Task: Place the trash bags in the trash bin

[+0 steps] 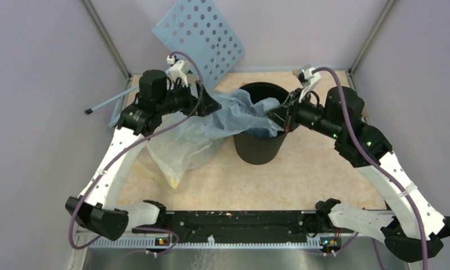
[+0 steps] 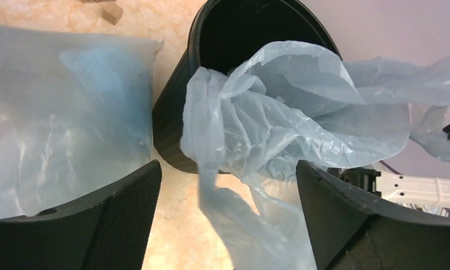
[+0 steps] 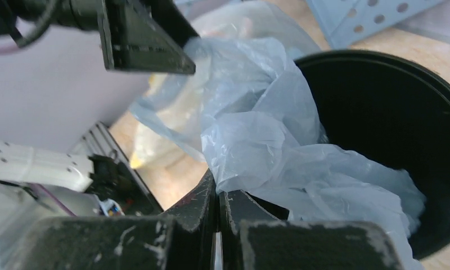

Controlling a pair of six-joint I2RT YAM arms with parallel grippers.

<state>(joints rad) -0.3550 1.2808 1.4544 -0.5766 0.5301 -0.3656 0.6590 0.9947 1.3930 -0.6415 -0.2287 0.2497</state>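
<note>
The black trash bin (image 1: 260, 149) stands upright at mid-table. A light-blue trash bag (image 1: 239, 109) drapes over its left rim, partly inside and partly hanging outside to the left. My right gripper (image 1: 277, 117) is over the bin's mouth, shut on an edge of the bag (image 3: 268, 146) at its fingertips (image 3: 218, 191); the bin (image 3: 391, 112) lies beyond. My left gripper (image 1: 214, 104) is left of the bin with its jaws wide apart (image 2: 228, 185). The bag's film (image 2: 268, 124) hangs loosely between its fingers (image 2: 127, 208), in front of the bin (image 2: 172, 112).
A bigger clear yellowish sack (image 1: 178, 146) lies left of the bin under the left arm, also in the left wrist view (image 2: 59, 112). A pale-blue perforated panel (image 1: 203, 34) leans at the back. A thin blue rod (image 1: 107, 103) lies at far left.
</note>
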